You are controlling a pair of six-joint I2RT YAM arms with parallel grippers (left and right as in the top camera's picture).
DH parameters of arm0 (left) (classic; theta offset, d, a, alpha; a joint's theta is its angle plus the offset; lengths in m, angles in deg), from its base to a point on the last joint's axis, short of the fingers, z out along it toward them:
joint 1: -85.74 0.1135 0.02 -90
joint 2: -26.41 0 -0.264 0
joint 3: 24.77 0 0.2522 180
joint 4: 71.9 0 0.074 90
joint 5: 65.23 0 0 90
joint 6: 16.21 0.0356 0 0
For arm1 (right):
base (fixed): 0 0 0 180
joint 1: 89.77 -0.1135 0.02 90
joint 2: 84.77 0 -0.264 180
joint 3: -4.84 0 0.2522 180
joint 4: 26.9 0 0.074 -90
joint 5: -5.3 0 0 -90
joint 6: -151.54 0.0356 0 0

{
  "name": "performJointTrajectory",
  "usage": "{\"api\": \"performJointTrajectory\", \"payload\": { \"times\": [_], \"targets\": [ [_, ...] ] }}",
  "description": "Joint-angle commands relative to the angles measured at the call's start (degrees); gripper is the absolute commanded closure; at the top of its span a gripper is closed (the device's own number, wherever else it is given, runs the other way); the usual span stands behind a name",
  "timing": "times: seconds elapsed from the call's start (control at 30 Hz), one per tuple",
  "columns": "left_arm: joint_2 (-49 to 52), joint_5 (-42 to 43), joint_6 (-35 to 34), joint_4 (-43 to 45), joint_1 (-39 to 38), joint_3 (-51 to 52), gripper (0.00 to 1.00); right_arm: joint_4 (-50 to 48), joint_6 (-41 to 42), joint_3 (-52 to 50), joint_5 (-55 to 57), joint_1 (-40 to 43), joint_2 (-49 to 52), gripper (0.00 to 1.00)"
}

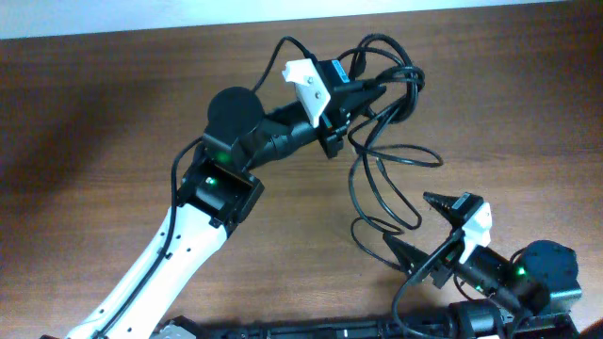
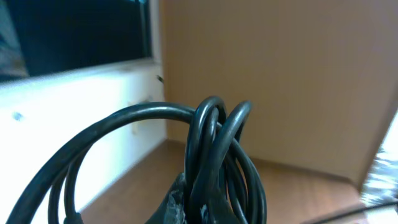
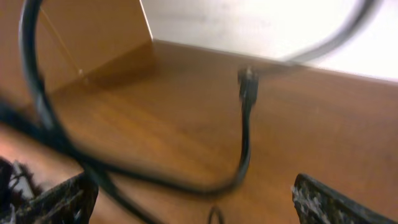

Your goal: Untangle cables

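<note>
Thin glossy black cables (image 2: 205, 155) over a brown wood-grain tabletop (image 1: 94, 113)
The cables are plain black, the tabletop is streaked mid-brown, and the smooth white plastic arm link (image 1: 160, 264) sits at lower left.

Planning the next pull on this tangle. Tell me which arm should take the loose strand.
Right. The right tool is open and empty, with a loose strand just ahead between its jaws. The left tool is shut on the cables, so it should anchor.
</note>
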Motion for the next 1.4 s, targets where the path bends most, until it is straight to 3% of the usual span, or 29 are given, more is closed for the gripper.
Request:
{"api": "performJointTrajectory", "payload": {
  "times": [0.0,0.17,0.27,0.33,0.4,0.5,0.6,0.63,0.7,0.83,0.93,1.03,1.17,1.23,1.33,1.37],
  "targets": [
    [-0.5,-11.6,8.1,3.3,0.3,-0.9,1.0,1.4,2.3,0.3,0.1,0.2,-0.1,0.01],
    [-0.4,-22.0,22.3,4.6,0.3,-0.9,1.0,-5.3,2.3,0.3,0.0,0.2,-0.1,0.01],
    [-0.4,-24.2,28.7,4.2,0.7,-0.9,1.0,-19.2,5.6,0.3,0.6,0.2,-0.1,0.02],
    [-0.4,-24.7,29.6,3.1,0.8,-0.9,1.0,-34.7,10.6,0.3,7.3,0.2,-0.1,0.01],
    [-0.4,-20.7,29.5,2.4,0.5,-0.9,1.0,-42.9,11.5,0.3,13.7,0.2,-0.1,0.01],
    [-0.4,-1.2,29.5,3.9,-1.2,-0.9,1.0,-48.9,11.5,0.3,22.4,0.2,0.5,0.01],
    [-0.4,0.9,29.5,5.1,-5.5,-0.9,1.0,-48.9,14.4,0.3,22.3,0.2,3.5,0.0],
    [-0.4,0.9,29.5,5.1,-6.8,-0.9,1.0,-48.7,16.7,0.3,22.1,0.2,4.4,0.03],
    [-0.4,0.8,29.5,4.4,-9.3,-0.9,1.0,-48.5,18.0,0.3,19.0,0.2,5.7,0.23],
    [-0.4,-0.5,28.5,4.4,-9.7,-0.9,1.0,-43.9,18.8,0.3,9.4,0.2,6.2,0.51],
    [-0.5,-0.4,23.7,4.5,-9.8,-0.9,1.0,-41.6,18.8,0.3,9.6,0.2,6.2,0.59],
    [-0.4,-0.4,18.5,4.3,-9.9,-0.9,1.0,-41.6,18.8,0.3,10.5,0.2,6.2,0.61],
    [-0.4,3.4,18.3,1.4,-9.8,-0.9,1.0,-42.1,18.8,0.3,13.0,0.2,6.2,0.62],
    [-0.4,7.3,18.3,1.6,-9.9,-0.9,1.0,-42.7,17.9,0.3,13.7,0.2,6.2,0.69],
    [-0.4,6.8,18.3,3.2,-9.8,-0.9,1.0,-42.2,17.9,0.3,13.3,0.2,6.2,0.93],
    [-0.4,6.8,18.3,3.7,-9.8,-0.9,1.0,-41.8,17.9,0.3,13.3,0.2,6.2,0.96]
  ]
}}
